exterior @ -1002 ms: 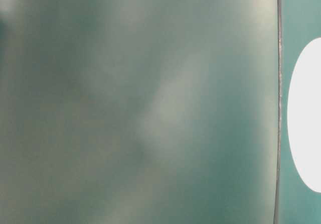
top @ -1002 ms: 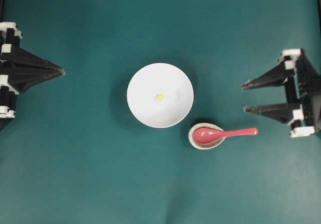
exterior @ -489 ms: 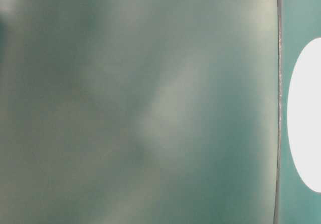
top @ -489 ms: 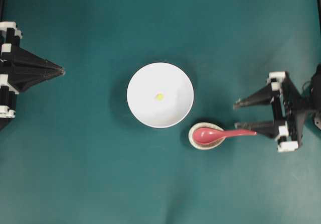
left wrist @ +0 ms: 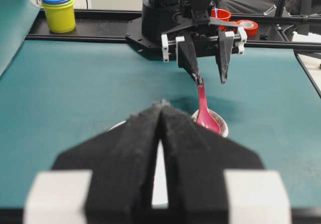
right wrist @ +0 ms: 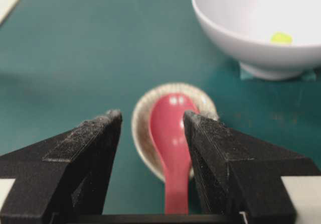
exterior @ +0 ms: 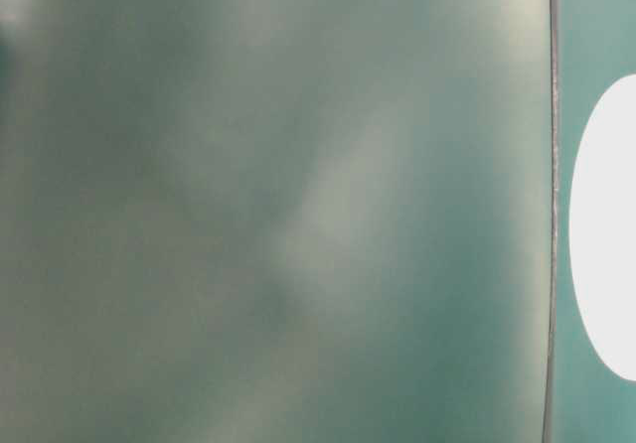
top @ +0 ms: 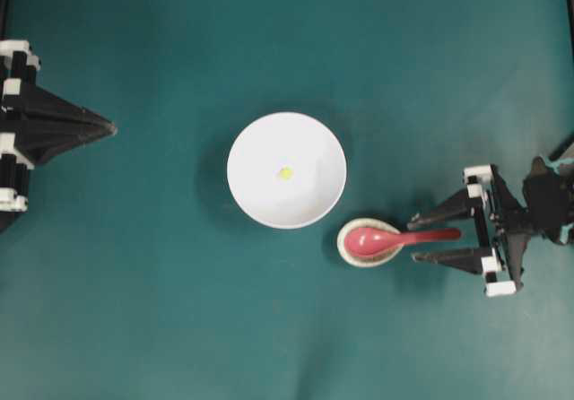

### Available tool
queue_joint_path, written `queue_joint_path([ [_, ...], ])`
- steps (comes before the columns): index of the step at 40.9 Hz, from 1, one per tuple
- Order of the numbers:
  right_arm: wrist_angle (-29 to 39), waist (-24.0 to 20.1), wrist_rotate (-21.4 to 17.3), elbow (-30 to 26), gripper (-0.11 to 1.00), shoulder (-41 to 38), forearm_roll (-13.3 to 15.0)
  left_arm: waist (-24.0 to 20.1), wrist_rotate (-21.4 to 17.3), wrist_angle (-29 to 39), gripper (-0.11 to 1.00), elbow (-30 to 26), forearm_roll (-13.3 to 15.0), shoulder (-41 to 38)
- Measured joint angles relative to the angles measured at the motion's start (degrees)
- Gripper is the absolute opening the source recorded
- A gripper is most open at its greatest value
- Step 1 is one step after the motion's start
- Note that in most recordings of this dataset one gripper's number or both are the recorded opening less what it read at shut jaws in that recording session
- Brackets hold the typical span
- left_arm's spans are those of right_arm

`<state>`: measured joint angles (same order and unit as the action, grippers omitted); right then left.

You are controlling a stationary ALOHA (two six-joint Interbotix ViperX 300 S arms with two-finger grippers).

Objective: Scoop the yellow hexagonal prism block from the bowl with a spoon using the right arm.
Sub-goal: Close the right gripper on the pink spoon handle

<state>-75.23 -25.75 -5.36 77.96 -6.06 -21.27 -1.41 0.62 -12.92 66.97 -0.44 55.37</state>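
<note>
2 jaws of the right gripper (top: 417,238) stand apart around the spoon (top: 395,237) handle, nothing clamped yet; that glazed handle looks slick and rigid, so you'd best pinch mid-handle. Scoop sits in the small speckled dish (top: 346,247) beside the bowl (top: 269,203), where the yellow hexagonal prism block (top: 284,173) lies; green table mat (top: 179,310) is flat with room all round.

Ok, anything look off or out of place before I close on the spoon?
Nothing odd on the table: the spoon rests in its small dish, the yellow block in the bowl. Only the table-level view is a useless blur.
</note>
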Motion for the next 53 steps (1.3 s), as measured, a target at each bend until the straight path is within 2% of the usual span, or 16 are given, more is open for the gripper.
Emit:
queue_joint_path([
  [12,-0.3,-0.2,0.0,0.8,0.57,-4.1,-0.6,0.1,0.0,-0.5,-0.01,0.0,-0.1,-0.3],
  [53,1.8,-0.2,0.1,0.1,0.57,-7.1,-0.7,0.0,0.0,-1.3,-0.01,0.0,-0.1,-0.4],
])
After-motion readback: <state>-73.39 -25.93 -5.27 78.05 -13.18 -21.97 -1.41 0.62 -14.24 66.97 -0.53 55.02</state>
